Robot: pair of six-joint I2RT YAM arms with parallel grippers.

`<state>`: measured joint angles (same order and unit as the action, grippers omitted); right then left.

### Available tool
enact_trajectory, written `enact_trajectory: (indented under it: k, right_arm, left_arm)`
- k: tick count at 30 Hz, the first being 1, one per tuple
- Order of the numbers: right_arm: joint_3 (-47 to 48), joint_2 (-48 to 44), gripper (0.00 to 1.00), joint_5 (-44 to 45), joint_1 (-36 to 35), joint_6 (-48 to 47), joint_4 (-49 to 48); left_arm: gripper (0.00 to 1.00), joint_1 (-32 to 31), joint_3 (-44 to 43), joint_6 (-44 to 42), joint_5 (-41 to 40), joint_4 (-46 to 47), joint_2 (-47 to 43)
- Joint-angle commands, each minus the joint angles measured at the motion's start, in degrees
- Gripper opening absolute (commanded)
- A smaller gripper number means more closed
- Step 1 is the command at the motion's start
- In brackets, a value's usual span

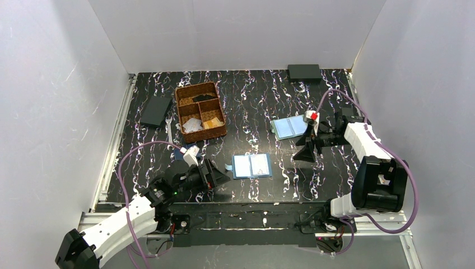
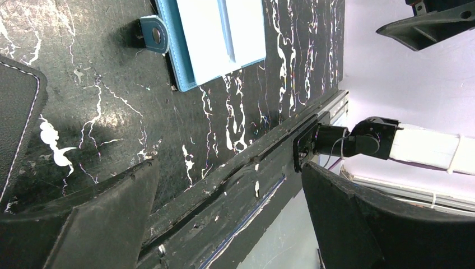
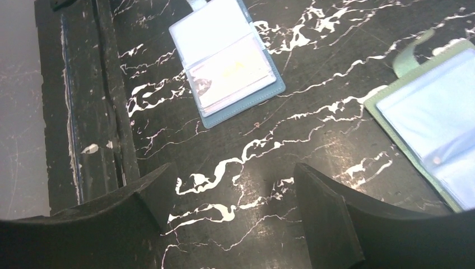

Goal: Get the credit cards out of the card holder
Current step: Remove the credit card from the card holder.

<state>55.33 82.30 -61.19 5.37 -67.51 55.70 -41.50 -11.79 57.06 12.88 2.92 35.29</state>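
The card holder (image 1: 252,166) lies open and flat on the black marbled table, steel-blue at its edges with pale pockets inside. In the right wrist view the card holder (image 3: 227,59) shows a whitish credit card (image 3: 229,75) with faint markings in its lower pocket. In the left wrist view the card holder (image 2: 213,33) lies at the top, its strap tab (image 2: 154,35) sticking out. My left gripper (image 1: 219,176) (image 2: 228,166) is open and empty, just left of the holder. My right gripper (image 1: 305,150) (image 3: 234,171) is open and empty over bare table, right of the holder.
A paler sky-blue folding holder (image 1: 288,128) (image 3: 431,117) lies open behind the right gripper. A woven basket (image 1: 200,112) with compartments holds whitish cards. Dark wallets lie at the back left (image 1: 156,110) and back right (image 1: 304,72). A black wallet's edge (image 2: 17,112) sits by the left gripper.
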Motion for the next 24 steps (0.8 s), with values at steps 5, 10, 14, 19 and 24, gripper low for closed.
enact_trajectory:
  k: [5, 10, 14, 19, 24]
  right_arm:
    - [2.63, -1.17, 0.85, 16.3, -16.92, 9.37, -6.01]
    - [4.77, -0.61, 0.86, 27.04, -28.02, 17.6, -11.92]
    - [8.34, 3.6, 0.86, 33.15, -33.9, 22.39, -15.16]
    - [13.38, 10.25, 0.86, 35.37, -37.55, 26.23, -15.96]
    - [16.21, 15.89, 0.86, 36.19, -38.84, 28.89, -15.87]
  left_arm:
    - [0.98, -0.28, -0.73, -0.23, 1.01, -0.32, 0.3]
    - [0.98, -0.29, -0.26, 0.5, 0.91, 0.07, 0.31]
    - [0.98, -0.29, -0.35, 0.46, 1.0, -0.18, 0.23]
    - [0.98, -0.33, -0.17, 0.68, 0.87, -0.28, -0.12]
    - [0.98, -0.28, 0.21, 0.89, 0.91, -0.24, -0.55]
